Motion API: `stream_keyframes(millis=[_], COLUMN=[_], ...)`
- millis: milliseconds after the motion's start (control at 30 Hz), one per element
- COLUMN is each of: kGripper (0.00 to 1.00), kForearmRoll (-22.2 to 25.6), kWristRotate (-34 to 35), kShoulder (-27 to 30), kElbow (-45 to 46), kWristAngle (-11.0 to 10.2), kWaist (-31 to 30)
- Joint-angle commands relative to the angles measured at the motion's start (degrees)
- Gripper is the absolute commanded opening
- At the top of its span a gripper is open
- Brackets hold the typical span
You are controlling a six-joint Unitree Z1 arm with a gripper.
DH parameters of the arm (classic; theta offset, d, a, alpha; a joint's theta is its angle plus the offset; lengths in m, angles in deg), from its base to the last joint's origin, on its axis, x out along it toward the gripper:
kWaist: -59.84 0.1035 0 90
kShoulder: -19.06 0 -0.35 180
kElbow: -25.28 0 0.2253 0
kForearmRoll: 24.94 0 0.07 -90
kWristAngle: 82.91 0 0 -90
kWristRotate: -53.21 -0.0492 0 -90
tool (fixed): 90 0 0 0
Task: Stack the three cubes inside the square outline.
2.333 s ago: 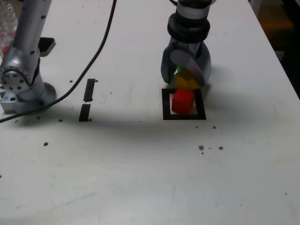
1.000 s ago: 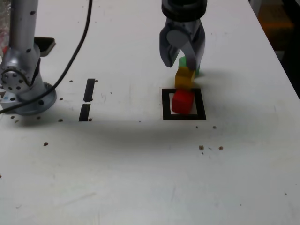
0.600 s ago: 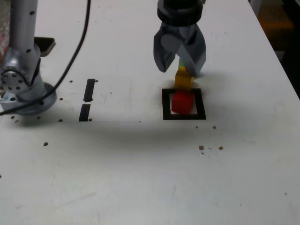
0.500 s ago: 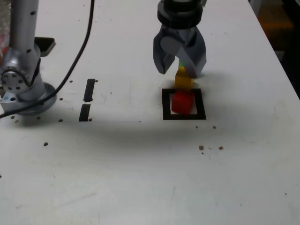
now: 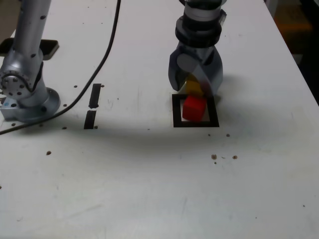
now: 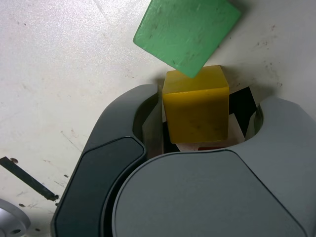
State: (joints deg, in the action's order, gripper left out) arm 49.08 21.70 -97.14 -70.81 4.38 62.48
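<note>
**Pincer straddles the yellow cube at the square's far edge**

In the exterior view the pincer [image 5: 195,88] hangs just above the centre of the frame, pointing down at the white bench [image 5: 149,189]. Its two grey jaws stand part-way open, one on each side of the yellow cube [image 5: 193,87]. The wrist view shows a clear gap between the right jaw and the cube's side, so nothing is gripped.

The red cube [image 5: 194,108] sits inside the square outline [image 5: 175,110], a little right of the frame's centre, on the white middle of the black frame. The yellow cube lies directly above it in the picture, at or just over the outline's far edge; whether it touches the red cube cannot be told from here. In the wrist view the yellow cube [image 6: 196,103] fills the middle of the frame, with black tape of the outline [image 6: 242,106] showing beside it.

The green cube [image 6: 186,28] is at the top centre of the wrist view, turned at an angle, one corner meeting or overlapping the yellow cube's top edge. In the exterior view it is hidden behind the pincer.

At the left of the exterior view stands the arm's grey base [image 5: 22,94], with a black cable [image 5: 107,50] running across the upper left. Two short black strips [image 5: 93,105] lie left of centre.
</note>
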Motion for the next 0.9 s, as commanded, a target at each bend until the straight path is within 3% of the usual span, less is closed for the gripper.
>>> stream_keyframes(millis=[0,200,400,500,867], kGripper=[0.71,0.69,0.41,0.33,0.26], kForearmRoll=[-0.09,-0.23,-1.36,-1.68,-2.75], kWristRotate=[-0.11,-0.11,0.22,0.37,0.75], kShoulder=[-0.85,-2.24,-2.58,-2.55,-0.66], kElbow=[-0.29,-0.63,-0.85,-0.84,-1.24], kWristAngle=[0.11,0.30,0.82,0.86,0.55], kWaist=[0.00,0.00,0.27,0.40,0.44])
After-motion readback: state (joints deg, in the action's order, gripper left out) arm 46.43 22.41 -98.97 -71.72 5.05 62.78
